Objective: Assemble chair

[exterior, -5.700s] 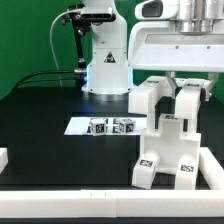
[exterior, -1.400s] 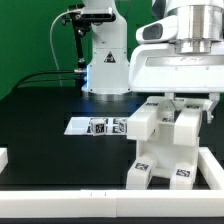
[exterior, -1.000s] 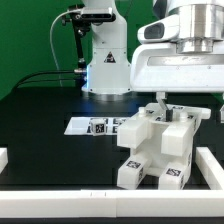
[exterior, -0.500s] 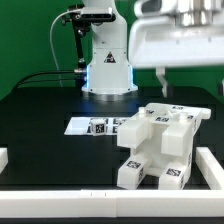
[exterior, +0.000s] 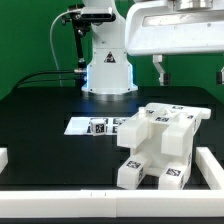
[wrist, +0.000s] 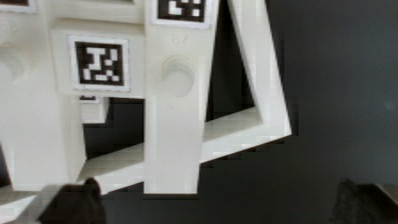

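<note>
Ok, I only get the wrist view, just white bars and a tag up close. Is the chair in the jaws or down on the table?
Observer: Down. In the exterior view the jaws hang open above the chair, clear of it.
Operator: Is it upright?
Observer: No, it lies tilted on the black table, tagged ends facing the camera.
Operator: Anything beside it?
Observer: The marker board lies at the exterior view's left of it; a white border rail runs along its right.

white chair [exterior: 158, 148] on black table [exterior: 45, 105] beside marker board [exterior: 84, 127], end effector [exterior: 190, 72] above, jaws wide apart
</note>
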`<action>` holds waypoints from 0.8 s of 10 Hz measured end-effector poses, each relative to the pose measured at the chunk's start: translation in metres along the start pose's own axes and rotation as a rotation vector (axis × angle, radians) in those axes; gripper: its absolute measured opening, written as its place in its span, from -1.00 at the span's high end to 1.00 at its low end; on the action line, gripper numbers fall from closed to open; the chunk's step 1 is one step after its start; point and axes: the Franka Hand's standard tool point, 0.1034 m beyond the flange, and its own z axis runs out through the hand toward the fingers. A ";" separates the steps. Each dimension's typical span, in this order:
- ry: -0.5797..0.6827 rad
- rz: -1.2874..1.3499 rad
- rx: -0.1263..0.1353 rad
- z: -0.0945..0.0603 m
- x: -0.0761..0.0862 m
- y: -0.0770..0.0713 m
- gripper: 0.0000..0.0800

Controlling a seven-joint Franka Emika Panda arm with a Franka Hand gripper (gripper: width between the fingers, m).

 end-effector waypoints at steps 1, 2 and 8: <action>0.000 0.000 0.000 0.000 0.000 0.000 -0.62; 0.000 0.000 0.000 0.000 0.000 0.000 -0.62; -0.042 -0.131 0.027 -0.020 -0.019 0.022 -0.62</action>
